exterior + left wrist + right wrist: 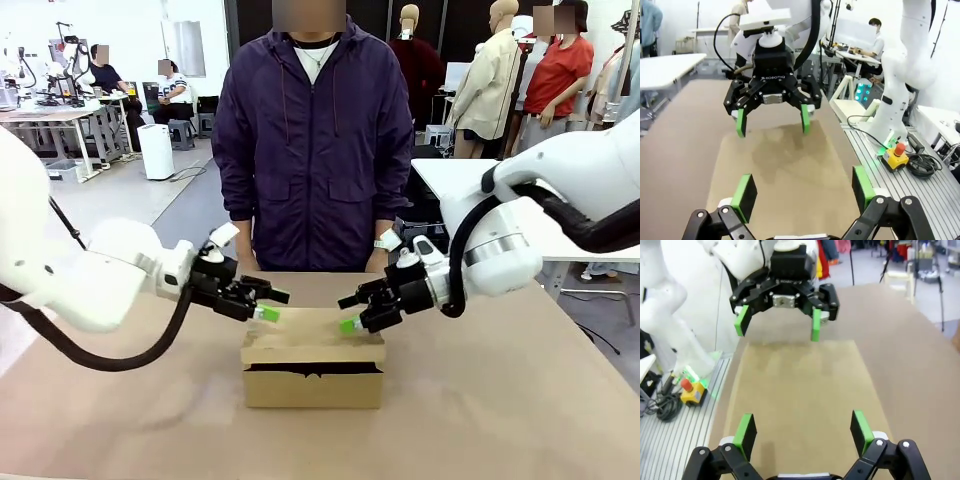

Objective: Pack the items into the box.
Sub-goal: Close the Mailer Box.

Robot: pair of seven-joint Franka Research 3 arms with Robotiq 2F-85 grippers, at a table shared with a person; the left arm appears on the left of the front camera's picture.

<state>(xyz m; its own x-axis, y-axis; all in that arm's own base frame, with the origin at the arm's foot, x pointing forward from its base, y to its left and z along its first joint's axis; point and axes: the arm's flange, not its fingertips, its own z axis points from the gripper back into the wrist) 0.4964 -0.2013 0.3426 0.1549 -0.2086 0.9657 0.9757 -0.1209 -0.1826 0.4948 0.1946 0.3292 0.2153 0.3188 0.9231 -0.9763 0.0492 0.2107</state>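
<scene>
The brown cardboard box (312,385) stands mid-table with its flap lid (300,338) down. My left gripper (272,305) hovers open just over the lid's left end, and my right gripper (347,313) hovers open over its right end, the two facing each other. In the left wrist view, my left gripper (803,190) is open above the lid (785,160), with the right gripper (772,120) opposite. In the right wrist view, my right gripper (802,432) is open above the lid (800,385), facing the left gripper (777,325). The pouch, knife and stapler are hidden.
A person in a dark purple jacket (315,140) stands close at the far side of the table (500,400), arms down. A yellow box with a red button (896,155) and cables lie on the metal rail beside the table.
</scene>
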